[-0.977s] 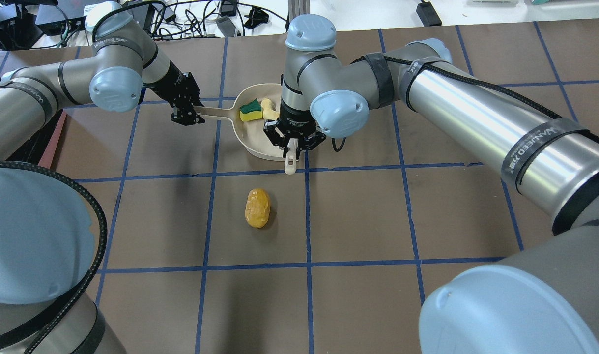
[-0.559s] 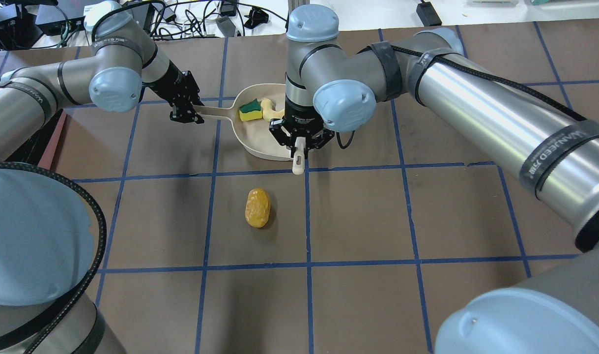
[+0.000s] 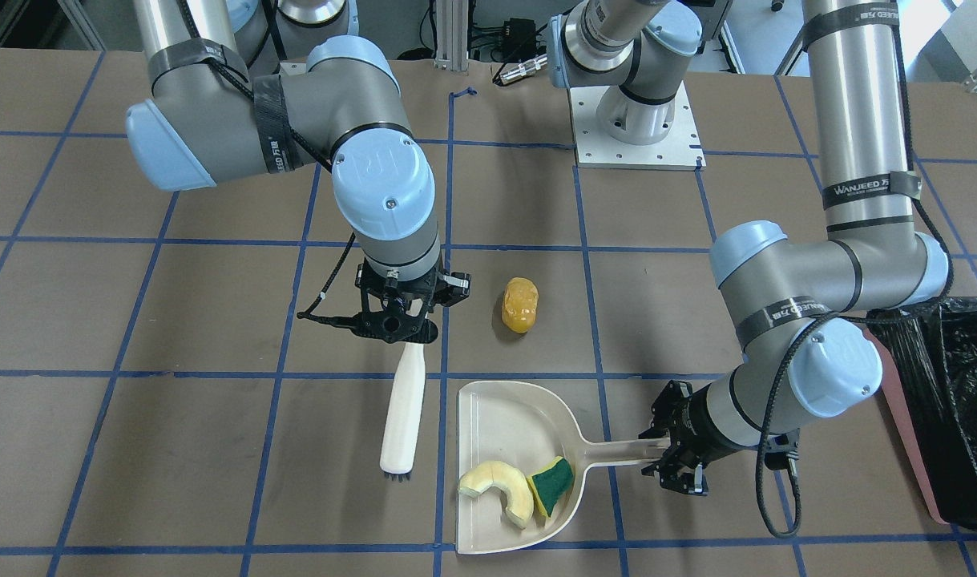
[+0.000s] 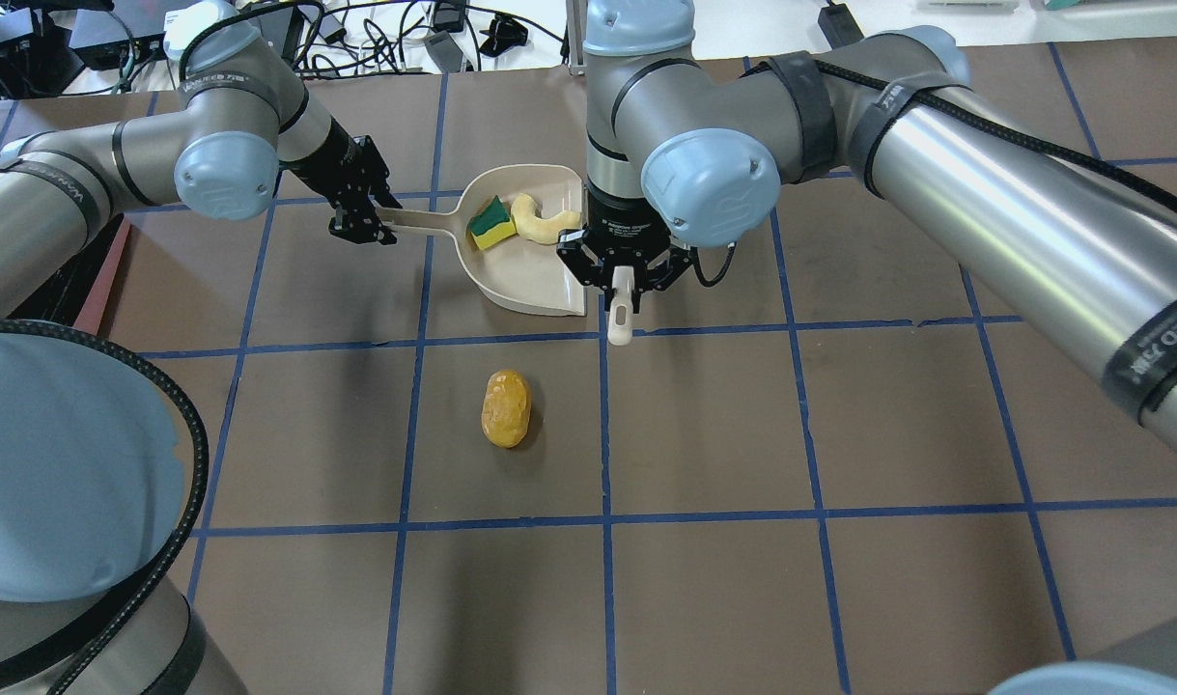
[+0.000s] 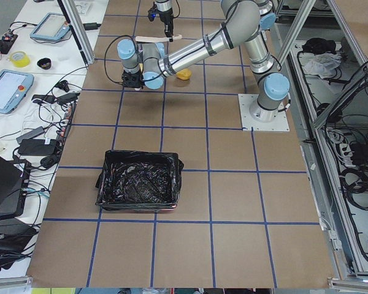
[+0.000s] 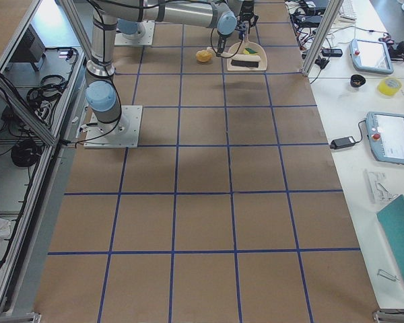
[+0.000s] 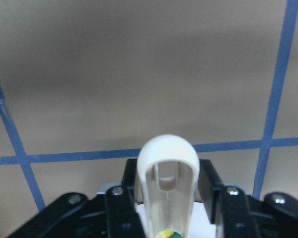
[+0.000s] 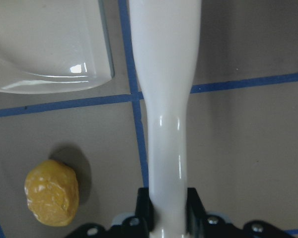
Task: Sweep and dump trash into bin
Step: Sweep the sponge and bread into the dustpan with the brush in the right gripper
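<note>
Currently the right end effector (image 3: 398, 322) is clamped on the brush (image 3: 401, 401) handle, and the left end effector (image 3: 663, 458) is closing on the dustpan (image 3: 504, 413) handle. Sponge wedge (image 3: 554, 482) and crescent slice (image 3: 500, 487) lie in the pan, lower centre. The potato-like lump (image 3: 520, 304) rests mid-frame on the counter (image 3: 215, 449). The bin (image 3: 965, 417) is cut off at the right edge.

A: The dustpan (image 3: 504, 417) looks like smooth beige plastic with a soft gloss; the brush (image 3: 401, 417) is shiny white plastic.
B: The potato-like lump (image 3: 519, 304) has a waxy, dimpled sheen; the sponge wedge (image 3: 554, 478) looks matt and porous.
A: The bag (image 5: 138, 180) lining the bin (image 3: 901, 417) is crinkled, glossy black film.
B: And the worktop (image 3: 215, 449) is matt brown, paper-like, with blue tape lines.
</note>
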Available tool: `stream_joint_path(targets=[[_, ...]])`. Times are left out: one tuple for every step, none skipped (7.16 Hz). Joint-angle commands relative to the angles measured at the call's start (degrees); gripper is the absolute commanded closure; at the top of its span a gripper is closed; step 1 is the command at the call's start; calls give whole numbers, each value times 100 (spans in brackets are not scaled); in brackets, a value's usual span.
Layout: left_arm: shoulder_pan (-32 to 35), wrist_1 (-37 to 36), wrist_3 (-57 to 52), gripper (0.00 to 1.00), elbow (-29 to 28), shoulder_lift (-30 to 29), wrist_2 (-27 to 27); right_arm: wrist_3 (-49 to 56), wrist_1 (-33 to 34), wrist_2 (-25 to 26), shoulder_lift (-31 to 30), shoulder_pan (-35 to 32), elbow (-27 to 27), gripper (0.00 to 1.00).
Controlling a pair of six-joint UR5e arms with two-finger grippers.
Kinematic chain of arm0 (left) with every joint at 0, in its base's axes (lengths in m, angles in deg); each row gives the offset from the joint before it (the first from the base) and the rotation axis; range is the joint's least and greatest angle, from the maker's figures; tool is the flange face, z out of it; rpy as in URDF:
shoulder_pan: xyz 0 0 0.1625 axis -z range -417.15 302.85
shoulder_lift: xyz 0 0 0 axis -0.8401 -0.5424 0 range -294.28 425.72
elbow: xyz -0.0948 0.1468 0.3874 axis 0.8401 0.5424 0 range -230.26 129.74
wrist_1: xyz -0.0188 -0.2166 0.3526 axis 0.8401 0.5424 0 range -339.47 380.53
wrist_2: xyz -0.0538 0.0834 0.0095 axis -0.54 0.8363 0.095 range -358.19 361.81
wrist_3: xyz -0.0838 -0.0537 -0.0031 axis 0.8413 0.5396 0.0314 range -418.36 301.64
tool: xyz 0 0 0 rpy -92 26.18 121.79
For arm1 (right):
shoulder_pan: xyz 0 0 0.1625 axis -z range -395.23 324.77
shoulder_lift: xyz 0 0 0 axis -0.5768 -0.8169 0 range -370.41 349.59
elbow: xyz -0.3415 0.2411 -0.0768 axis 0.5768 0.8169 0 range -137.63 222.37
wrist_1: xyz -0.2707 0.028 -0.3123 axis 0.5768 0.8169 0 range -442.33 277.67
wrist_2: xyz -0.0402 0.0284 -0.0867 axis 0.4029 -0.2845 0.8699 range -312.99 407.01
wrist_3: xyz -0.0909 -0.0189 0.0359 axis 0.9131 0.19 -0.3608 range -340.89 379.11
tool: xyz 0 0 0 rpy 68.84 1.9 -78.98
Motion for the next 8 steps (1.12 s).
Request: stream_joint_path(targets=[[0,-8,5,100,-7,17,13,-41,-172,43,-517,10,-389,100],[0,-8,5,100,-33,16,39,-41,-154,42,-710,-7,-591,100],[-9,-8,-12,100,-59,34,39,-41,-154,33,-886,-16,-802,100],[-52,9,-65,100,-77,95,22,-41,-137,7,-1010,-25,-1091,100],[-131,61,-143,100,-95,148,13,-32,-32,-2,-1133,-25,-1460,100],[-349,88,-222,100,-147,209,-13,-67,195,7,-1300,-25,-1768,100],[-604,288,-362,100,-234,253,-14,-241,363,-2,-1362,-51,-1954,100],[-841,473,-573,100,-279,332,4,-435,373,-2,-1380,-95,-2025,100]])
